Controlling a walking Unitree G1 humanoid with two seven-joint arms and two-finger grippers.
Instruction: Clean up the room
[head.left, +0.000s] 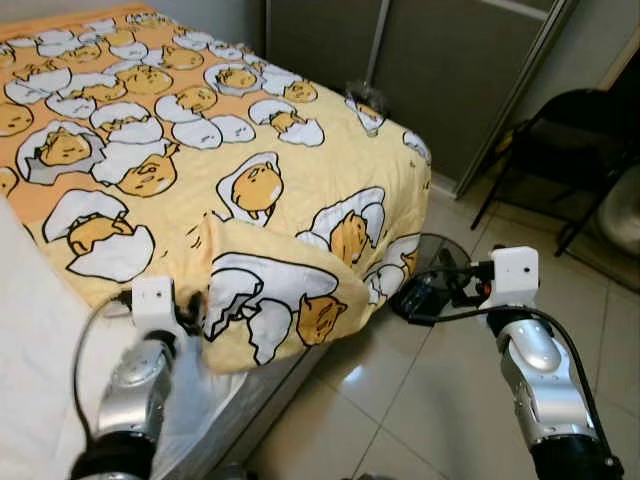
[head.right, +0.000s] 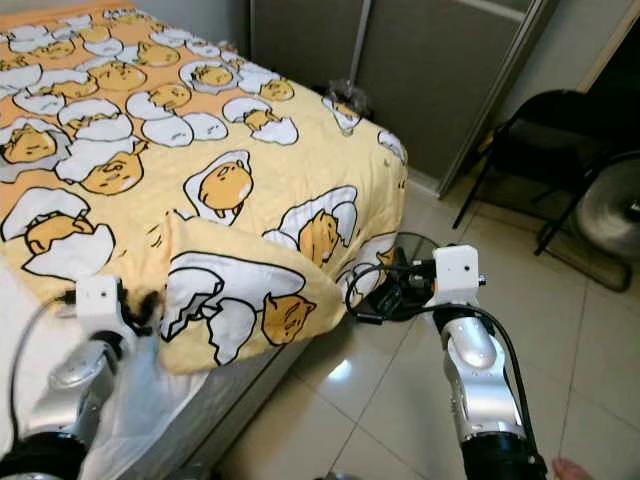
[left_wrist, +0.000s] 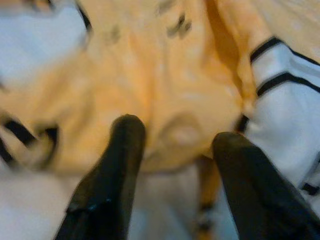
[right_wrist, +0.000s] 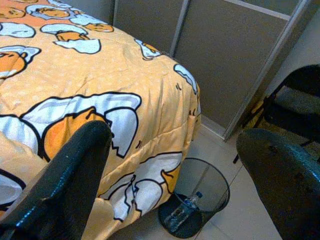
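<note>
A yellow blanket (head.left: 200, 120) printed with cartoon eggs covers the bed. Its near corner (head.left: 270, 300) is folded back on itself and hangs over the bed's side. My left gripper (head.left: 195, 308) is at the edge of that folded corner; in the left wrist view (left_wrist: 175, 131) its fingers (left_wrist: 125, 150) are open with the blanket's cloth just past the tips. My right gripper (head.left: 428, 295) is held open in the air beside the bed's foot corner, above the floor. In the right wrist view (right_wrist: 175, 131) its fingers (right_wrist: 75, 170) are spread wide with nothing between them.
A black wire bin (right_wrist: 197, 210) holding a plastic bottle (right_wrist: 182, 212) stands on the tiled floor by the bed's corner. White bedding (head.left: 40, 340) is bare beside my left arm. A black folding chair (head.left: 560, 140) and grey sliding doors (head.left: 450, 60) stand beyond.
</note>
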